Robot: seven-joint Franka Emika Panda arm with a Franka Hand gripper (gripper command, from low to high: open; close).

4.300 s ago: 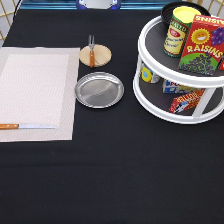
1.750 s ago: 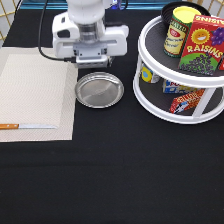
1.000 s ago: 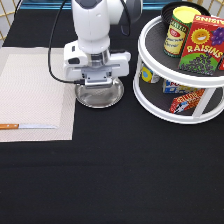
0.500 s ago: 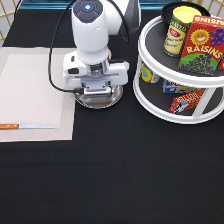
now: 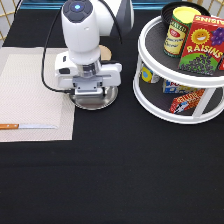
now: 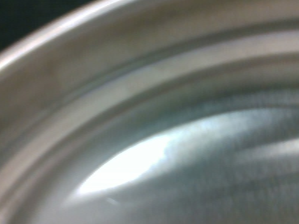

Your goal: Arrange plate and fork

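While the gripper sits low over the plate, its fingers are spread, not closed on the rim. That plate lies on the black tabletop, just beside the placemat on the mat's right edge in the exterior view, and the wrist view is filled with the plate from very close, its raised rim curving past a bright glare.

As a judgement, the main hazard is the thin metal rim: a shallow or off-centre pinch could let the plate slip, tip or skate on the cloth. It could also be pushed under the mat's edge or ruck the mat if dragged flat. The wooden disc lies just behind the plate and is mostly hidden by the arm, so a sideways move could knock it. The fork is not visible; I cannot tell where it is.

A knife lies on the near edge of the mat, well apart from the plate. To the plate's right stands a white two-tier turntable carrying a raisins box, a can and packets below, near enough that a wide swing could clip it. A dark cloth covers the table, with a blue strip along its far edge
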